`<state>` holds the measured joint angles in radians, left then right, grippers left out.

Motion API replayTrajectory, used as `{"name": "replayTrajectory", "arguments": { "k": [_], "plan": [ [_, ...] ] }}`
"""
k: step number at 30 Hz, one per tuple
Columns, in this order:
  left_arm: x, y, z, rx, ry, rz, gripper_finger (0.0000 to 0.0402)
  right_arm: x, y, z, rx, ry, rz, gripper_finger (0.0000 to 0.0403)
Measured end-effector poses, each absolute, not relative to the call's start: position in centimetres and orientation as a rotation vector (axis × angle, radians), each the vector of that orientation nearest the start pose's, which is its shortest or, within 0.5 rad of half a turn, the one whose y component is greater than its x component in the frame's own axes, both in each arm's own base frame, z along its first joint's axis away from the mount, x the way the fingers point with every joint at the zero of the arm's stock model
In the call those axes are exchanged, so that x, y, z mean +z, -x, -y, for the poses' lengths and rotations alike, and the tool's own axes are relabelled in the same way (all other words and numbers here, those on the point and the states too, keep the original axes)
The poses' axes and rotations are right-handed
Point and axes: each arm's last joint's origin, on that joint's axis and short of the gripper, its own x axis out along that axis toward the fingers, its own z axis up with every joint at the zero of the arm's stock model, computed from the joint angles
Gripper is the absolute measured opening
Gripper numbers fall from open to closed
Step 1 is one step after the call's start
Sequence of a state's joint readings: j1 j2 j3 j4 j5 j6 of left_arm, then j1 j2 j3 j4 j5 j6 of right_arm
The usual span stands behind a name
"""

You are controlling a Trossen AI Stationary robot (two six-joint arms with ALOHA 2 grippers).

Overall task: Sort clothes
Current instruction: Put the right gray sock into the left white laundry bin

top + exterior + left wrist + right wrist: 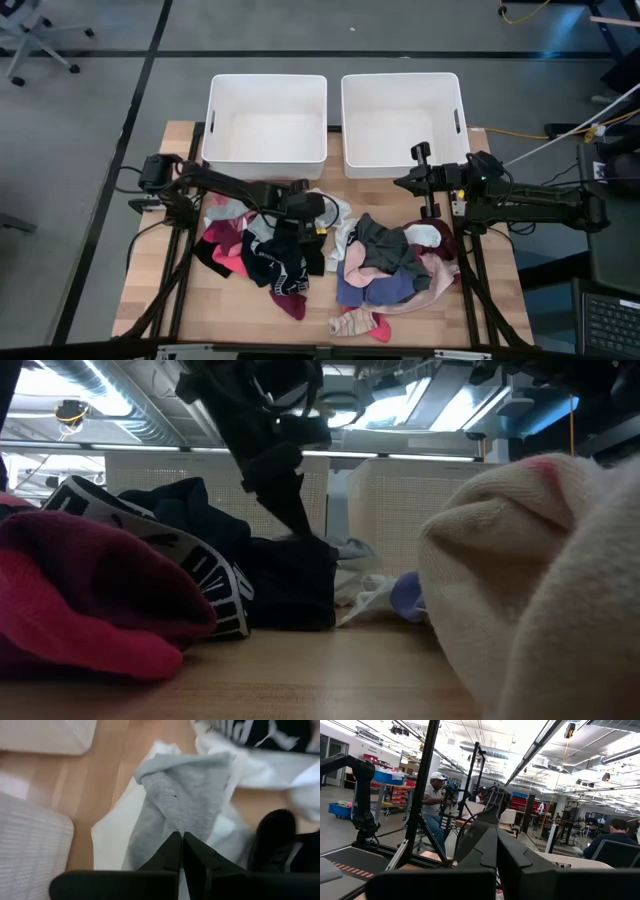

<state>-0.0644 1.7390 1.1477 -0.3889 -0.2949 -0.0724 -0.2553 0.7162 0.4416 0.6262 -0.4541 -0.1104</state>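
Note:
The clothes lie in two heaps on the wooden table: a dark, pink and white heap [262,250] on the left and a grey, blue and pink heap [392,265] on the right. At the left heap's far right end a grey garment [187,790] lies on a white cloth [112,835]. My left gripper [328,212] reaches in from the left and is shut on this grey garment; the low view shows it coming down from above [303,528]. My right gripper [400,182] is shut, holding nothing, raised in front of the right bin. My left gripper pinches a bunched-up fold of the grey garment [182,822] between its two fingertips. The fingers slant downward from the table's left side. The garment still lies on the white cloth, slack, its far part spread out beyond the fingers.
Two white bins [265,135] [400,130] stand side by side at the far edge. A cream and pink sock [360,322] lies near the front edge and fills the low view's right side [530,580]. People show in the room behind [434,795].

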Motion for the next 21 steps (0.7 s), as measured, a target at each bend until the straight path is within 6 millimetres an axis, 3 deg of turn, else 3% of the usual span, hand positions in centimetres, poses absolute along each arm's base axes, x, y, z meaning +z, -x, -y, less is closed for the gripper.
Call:
{"name": "replayTrajectory", "arguments": {
  "k": [8,17,21],
  "plan": [
    [25.8,-34.2,2.7,0.270,-0.197,-0.788,0.0003,30.0,-15.9,2.8,0.178,0.231,0.339,0.0005],
    [34.7,-29.4,1.7,0.449,-0.291,-0.488,0.0004,30.0,-15.9,2.8,0.177,0.230,0.339,0.0005],
    [37.7,-27.0,0.9,0.487,-0.283,-0.368,0.0002,30.0,-15.9,2.8,0.178,0.230,0.338,0.0005]
  ]
}}
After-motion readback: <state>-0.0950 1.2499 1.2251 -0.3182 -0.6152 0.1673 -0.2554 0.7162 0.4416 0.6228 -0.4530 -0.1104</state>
